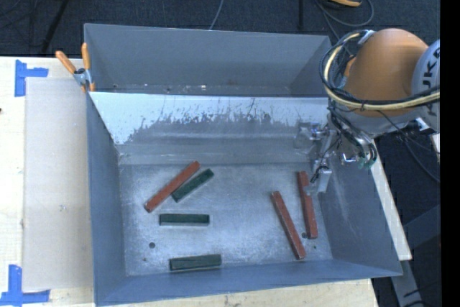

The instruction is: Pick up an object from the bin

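In the right of the grey metal bin (215,68), the gripper (317,178) sits low over the upper end of a slim red-brown rectangular bar (309,211) lying near the right wall. Whether its grasp is spread or closed cannot be made out. A second red-brown bar (287,224) lies just left. At centre-left lie another red-brown bar (171,187) and three dark green bars (184,219).

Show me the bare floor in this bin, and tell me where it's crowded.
Widest bare patch: mid-floor, between the middle green stick and the slanted red stick. Also bare: the strip along the back wall. Crowded: the view's right, where the gripper hangs by a second red stick; and left, the red-and-green pair.
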Robot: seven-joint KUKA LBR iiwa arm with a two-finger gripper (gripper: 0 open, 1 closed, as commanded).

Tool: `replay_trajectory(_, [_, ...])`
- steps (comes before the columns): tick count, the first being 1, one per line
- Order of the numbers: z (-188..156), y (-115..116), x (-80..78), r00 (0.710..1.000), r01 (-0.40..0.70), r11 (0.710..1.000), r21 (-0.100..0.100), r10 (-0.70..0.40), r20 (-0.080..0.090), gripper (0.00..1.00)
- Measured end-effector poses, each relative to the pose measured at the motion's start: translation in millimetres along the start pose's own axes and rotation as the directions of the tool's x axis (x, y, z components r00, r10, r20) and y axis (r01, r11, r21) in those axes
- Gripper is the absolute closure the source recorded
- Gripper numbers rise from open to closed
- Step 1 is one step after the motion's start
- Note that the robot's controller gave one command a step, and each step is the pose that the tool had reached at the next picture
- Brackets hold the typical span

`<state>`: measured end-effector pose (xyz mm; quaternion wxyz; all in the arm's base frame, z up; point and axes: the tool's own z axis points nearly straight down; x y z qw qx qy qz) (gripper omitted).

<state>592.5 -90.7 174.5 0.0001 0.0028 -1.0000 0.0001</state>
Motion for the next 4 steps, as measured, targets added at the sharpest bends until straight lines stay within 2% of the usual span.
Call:
replay_trajectory(1, [83.4,-1.8,105.9,0.935,0.356,0.935,-0.003,-0.356,-0.005,0.00])
replay_trajectory(2, [105.3,49.8,110.6,0.458,0.889,0.458,-0.003,-0.889,0.001,0.00])
replay_trajectory(3, [105.2,49.4,110.7,0.459,0.889,0.459,-0.002,-0.889,0.000,1.00])
replay_trajectory(4, [-59.5,100.7,98.7,0.407,0.913,0.407,0.007,-0.913,0.006,1.00])
